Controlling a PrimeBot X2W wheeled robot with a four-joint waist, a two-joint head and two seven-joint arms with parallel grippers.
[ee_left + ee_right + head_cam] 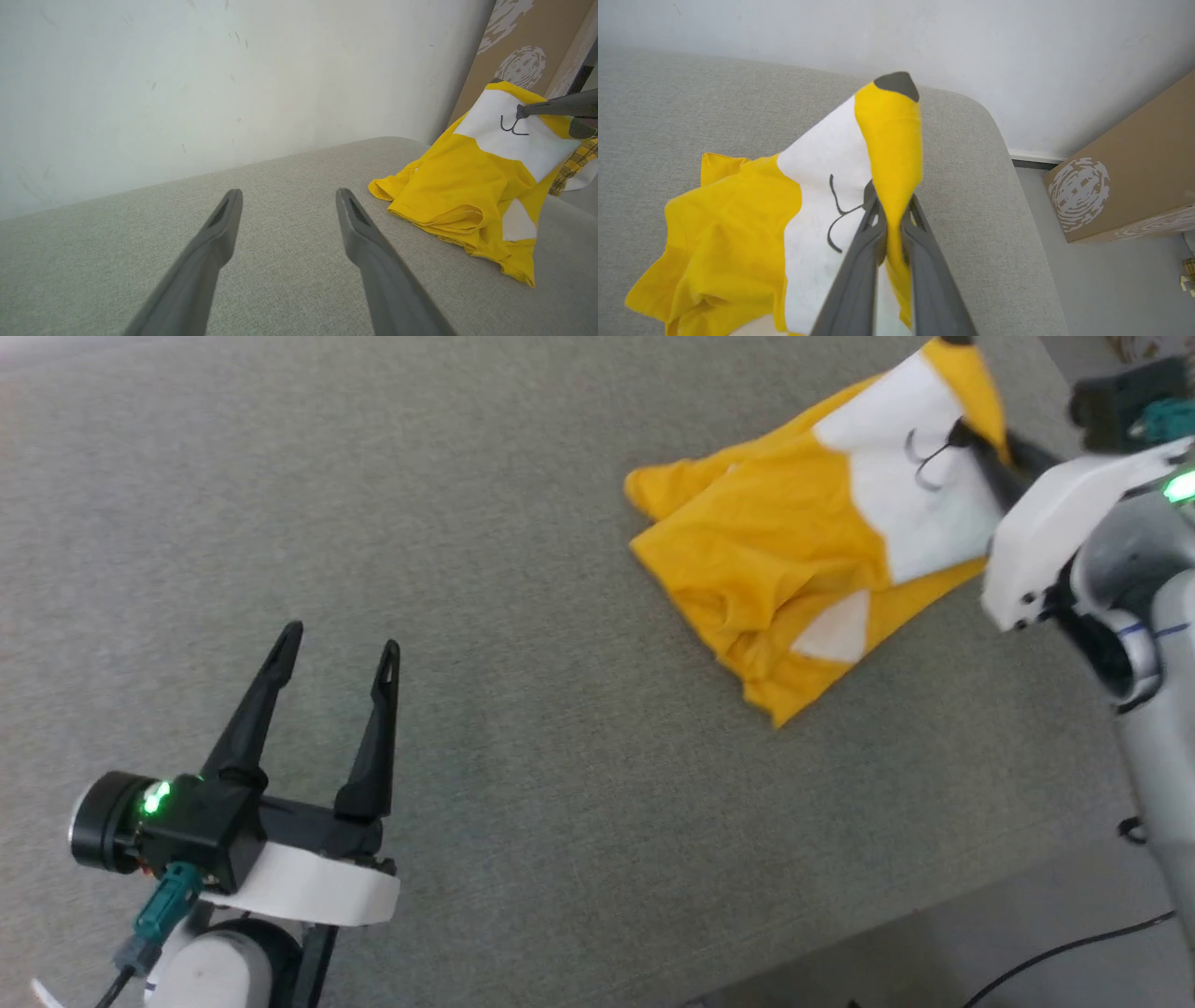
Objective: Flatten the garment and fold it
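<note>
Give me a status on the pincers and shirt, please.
Left pincer open, apart from T-shirt. Right pincer shut on T-shirt, one end raised, rest bunched. No obstruction seen.

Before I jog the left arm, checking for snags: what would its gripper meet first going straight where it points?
The left gripper would probably reach bare grey surface near its far edge, else the white wall; depth is unclear. The garment lies well aside.

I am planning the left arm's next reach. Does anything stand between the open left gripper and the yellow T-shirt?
Nothing visible does. Between the left gripper and the T-shirt lies just the grey surface. The right gripper is shut on the T-shirt's raised far part, away from that path.
</note>
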